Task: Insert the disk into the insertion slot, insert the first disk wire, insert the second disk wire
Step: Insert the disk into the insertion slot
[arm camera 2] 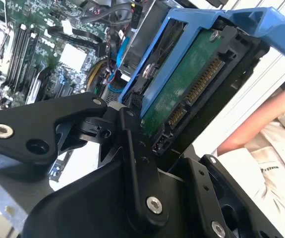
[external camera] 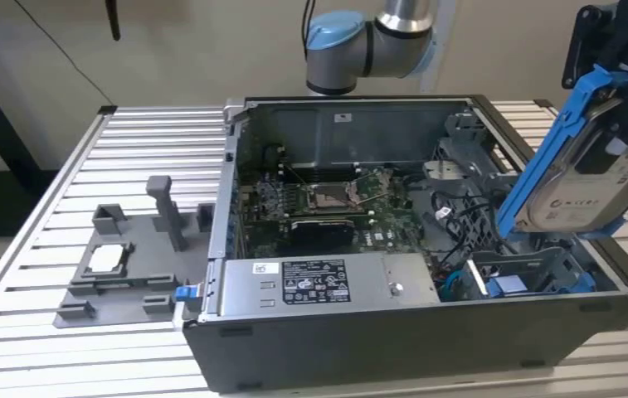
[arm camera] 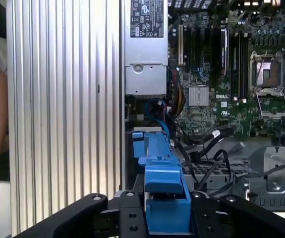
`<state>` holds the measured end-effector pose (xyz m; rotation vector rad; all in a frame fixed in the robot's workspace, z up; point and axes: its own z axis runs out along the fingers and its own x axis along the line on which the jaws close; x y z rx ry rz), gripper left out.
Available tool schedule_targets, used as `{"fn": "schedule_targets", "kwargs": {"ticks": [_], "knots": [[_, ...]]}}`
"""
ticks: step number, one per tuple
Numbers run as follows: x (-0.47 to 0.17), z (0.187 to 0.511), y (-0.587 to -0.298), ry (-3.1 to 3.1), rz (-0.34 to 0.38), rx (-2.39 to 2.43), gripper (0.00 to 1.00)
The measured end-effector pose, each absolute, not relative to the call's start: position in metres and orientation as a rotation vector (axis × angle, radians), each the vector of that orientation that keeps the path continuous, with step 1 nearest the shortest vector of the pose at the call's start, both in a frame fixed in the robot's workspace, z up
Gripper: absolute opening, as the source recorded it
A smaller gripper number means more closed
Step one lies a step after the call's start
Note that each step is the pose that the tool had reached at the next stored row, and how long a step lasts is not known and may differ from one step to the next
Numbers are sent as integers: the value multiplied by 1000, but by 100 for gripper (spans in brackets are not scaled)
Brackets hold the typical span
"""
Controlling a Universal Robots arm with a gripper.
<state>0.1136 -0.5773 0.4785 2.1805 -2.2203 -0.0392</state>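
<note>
Since the disk (external camera: 579,186) seemingly enters edgewise, the gripper (arm camera: 164,206) clamps it tilted. It hangs over the insertion slot (external camera: 518,274) at a corner of the case (external camera: 402,352).

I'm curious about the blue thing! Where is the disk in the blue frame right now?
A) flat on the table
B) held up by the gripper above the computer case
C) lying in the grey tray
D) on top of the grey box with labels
B: in the exterior view the gripper holds the disk tilted in the air above the open computer case.
</note>
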Motion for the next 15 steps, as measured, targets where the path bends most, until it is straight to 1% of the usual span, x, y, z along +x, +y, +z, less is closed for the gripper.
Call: {"fn": "schedule_targets", "kwargs": {"ticks": [15], "knots": [[114, 452, -577, -2228, -49, 2188, 33]]}}
